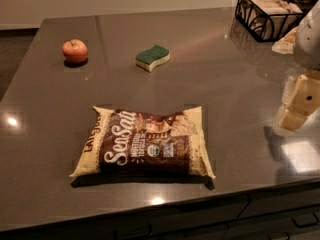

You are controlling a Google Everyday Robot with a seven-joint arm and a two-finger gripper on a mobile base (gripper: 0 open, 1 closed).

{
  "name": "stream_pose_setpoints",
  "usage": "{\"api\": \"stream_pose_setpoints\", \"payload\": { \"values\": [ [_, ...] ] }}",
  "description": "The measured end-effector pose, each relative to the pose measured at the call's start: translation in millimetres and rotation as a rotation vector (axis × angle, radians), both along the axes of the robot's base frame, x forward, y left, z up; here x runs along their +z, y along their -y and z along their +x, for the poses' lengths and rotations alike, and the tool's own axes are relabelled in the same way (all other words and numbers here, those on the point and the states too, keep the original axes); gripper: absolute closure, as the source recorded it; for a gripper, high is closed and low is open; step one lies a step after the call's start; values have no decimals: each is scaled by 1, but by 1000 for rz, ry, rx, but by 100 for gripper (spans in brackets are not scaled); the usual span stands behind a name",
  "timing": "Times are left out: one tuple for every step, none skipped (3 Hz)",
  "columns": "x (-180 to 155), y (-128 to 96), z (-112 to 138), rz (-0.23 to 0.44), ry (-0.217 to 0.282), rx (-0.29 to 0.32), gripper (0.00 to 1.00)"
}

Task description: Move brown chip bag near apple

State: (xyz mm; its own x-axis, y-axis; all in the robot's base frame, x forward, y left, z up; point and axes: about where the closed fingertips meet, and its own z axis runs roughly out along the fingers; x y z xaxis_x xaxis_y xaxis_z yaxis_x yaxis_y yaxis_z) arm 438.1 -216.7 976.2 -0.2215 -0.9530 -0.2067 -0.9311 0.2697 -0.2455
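The brown chip bag [145,143] lies flat on the dark grey counter [225,84], near its front edge, with the white "Sea Salt" script facing up. The apple [74,51] stands at the back left of the counter, well apart from the bag. My gripper [299,106] hangs at the right edge of the view, above the counter and to the right of the bag. It touches neither the bag nor the apple and holds nothing that I can see.
A green-and-yellow sponge [153,57] lies at the back middle, between the apple and the right side. A black wire basket [265,14] with packets stands at the back right corner. The counter's front edge runs just below the bag.
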Motion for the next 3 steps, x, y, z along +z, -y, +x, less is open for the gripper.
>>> {"api": "stream_pose_setpoints", "payload": {
  "values": [
    [0,0,0,0,0,0,0],
    [0,-6,1,11,-4,0,0],
    [-5,-31,-2,47,5,37,0]
  ]
}}
